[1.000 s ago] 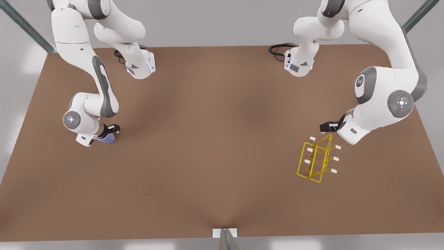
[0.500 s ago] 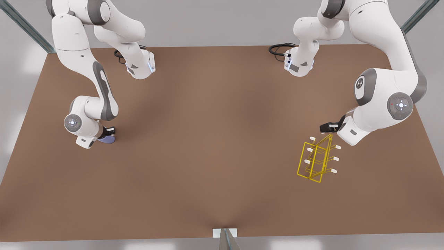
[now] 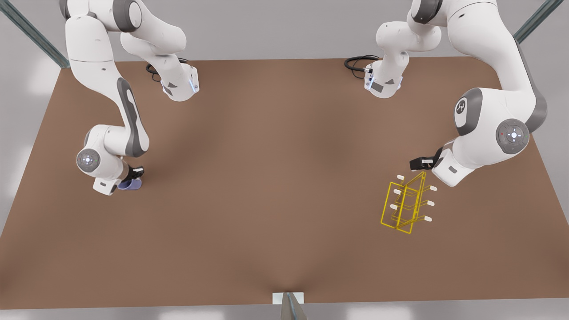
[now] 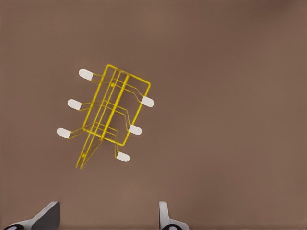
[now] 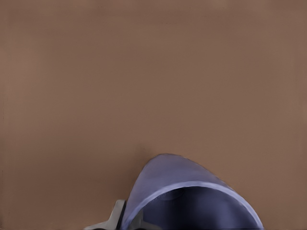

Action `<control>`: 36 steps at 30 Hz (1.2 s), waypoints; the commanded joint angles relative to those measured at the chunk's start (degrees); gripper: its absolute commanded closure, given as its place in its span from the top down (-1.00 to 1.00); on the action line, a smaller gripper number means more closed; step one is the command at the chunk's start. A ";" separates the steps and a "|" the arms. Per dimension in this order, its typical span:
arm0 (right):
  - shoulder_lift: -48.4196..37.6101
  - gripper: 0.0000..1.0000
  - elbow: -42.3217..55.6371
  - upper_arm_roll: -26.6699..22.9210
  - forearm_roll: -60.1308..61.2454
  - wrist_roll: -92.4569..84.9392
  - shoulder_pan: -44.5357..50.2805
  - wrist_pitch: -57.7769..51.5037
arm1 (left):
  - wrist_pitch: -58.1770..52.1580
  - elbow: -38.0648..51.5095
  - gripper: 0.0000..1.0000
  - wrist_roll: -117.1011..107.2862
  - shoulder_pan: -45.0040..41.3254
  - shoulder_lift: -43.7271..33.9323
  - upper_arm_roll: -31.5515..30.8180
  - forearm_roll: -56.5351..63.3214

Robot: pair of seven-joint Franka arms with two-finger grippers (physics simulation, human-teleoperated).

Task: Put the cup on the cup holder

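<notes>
The cup [image 3: 130,184], a small lavender-blue tumbler, is low over the table at the front view's left. My right gripper [image 3: 133,174] is shut on it. In the right wrist view the cup [image 5: 192,191] looms close with its open mouth toward the camera, and one finger [image 5: 117,218] presses against its wall. The cup holder [image 3: 406,204], a yellow wire rack with white-tipped pegs, stands at the front view's right. My left gripper [image 3: 418,163] hangs open just behind and above it. The left wrist view looks down on the cup holder [image 4: 112,115], with both fingers [image 4: 165,218] spread apart.
The brown table [image 3: 275,186] stretches wide between the cup and the rack. Both arm bases and black cables [image 3: 358,62] sit at the far edge. A metal post [image 3: 289,306] stands at the near edge's middle.
My right gripper has moved with the cup toward the front view's left and nearer the front edge. The left arm and the rack have stayed still.
</notes>
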 commanded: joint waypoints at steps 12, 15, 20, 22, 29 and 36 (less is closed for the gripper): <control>14.44 -0.57 30.63 7.48 50.16 2.64 28.89 -5.11 | -0.12 0.03 1.00 0.07 0.00 -0.07 -0.01 0.12; 22.71 -0.57 39.86 7.74 66.61 -13.80 30.12 -1.60 | -0.12 0.03 1.00 0.07 0.00 -0.07 0.00 0.12; 31.76 -0.57 46.45 9.15 76.72 -32.08 32.32 6.05 | -0.12 0.03 1.00 0.07 0.44 -0.07 -0.01 0.12; 36.94 -0.57 48.82 9.15 83.56 -43.41 33.37 6.05 | -0.12 0.03 1.00 0.16 0.44 0.11 0.08 0.12; 41.34 1.00 51.20 10.73 89.55 -50.45 34.51 7.19 | -0.03 0.03 1.00 0.07 0.44 0.90 0.08 0.12; 41.17 1.00 49.62 10.73 89.03 -51.07 34.43 6.75 | -0.03 0.20 1.00 0.07 0.44 0.90 0.08 0.12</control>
